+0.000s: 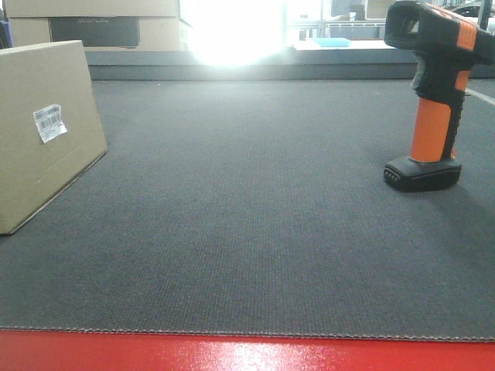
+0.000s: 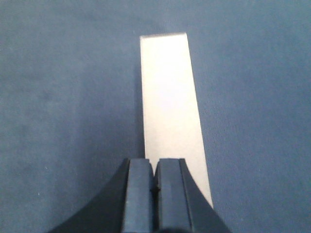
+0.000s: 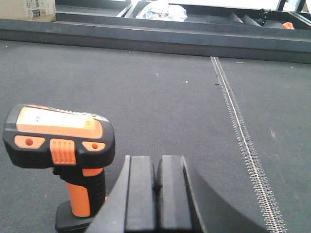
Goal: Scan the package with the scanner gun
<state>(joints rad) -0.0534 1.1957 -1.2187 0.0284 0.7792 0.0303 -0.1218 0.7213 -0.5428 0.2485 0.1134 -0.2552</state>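
Both jaws closed, empty: left above package (image 2: pixel 167 102), right just beside scanner gun (image 3: pixel 60 145).

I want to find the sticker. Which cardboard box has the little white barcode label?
The plain tan package at the front left; its label faces us. The far cardboard box shows a dark panel instead.

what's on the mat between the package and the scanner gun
Nothing: in the front view, only bare dark mat lies between the package and the scanner gun.
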